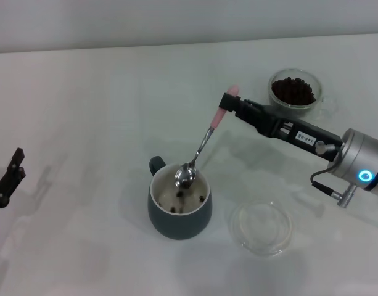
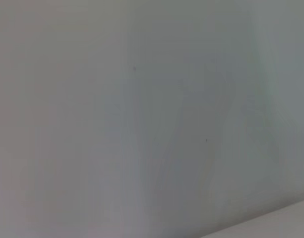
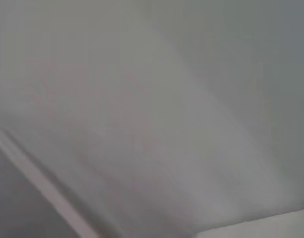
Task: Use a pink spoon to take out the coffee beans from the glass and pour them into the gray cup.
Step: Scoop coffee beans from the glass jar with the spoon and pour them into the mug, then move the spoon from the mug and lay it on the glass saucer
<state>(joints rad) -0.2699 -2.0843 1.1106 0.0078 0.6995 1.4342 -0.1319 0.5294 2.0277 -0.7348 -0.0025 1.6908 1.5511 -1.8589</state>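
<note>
The pink spoon point(image 1: 203, 143) slants from upper right to lower left at frame centre, its pale pink handle uppermost and its shiny silver bowl hanging over the mouth of the gray cup point(image 1: 178, 216). That cup, a rounded dark blue-gray mug with a cream inside and a small loop handle at its upper left, stands upright at lower centre with a few coffee beans point(image 1: 189, 201) on its floor. The glass point(image 1: 295, 93), clear and handled, stands upright at upper right, holding many dark beans.

Head view: right arm reaches in from the right edge, forearm angled up-left, wrist LED lit blue; right gripper point(image 1: 229, 102) clamped w/ fingers closed. Left gripper point(image 1: 7, 179) parked at the left edge, low, idle.
</note>
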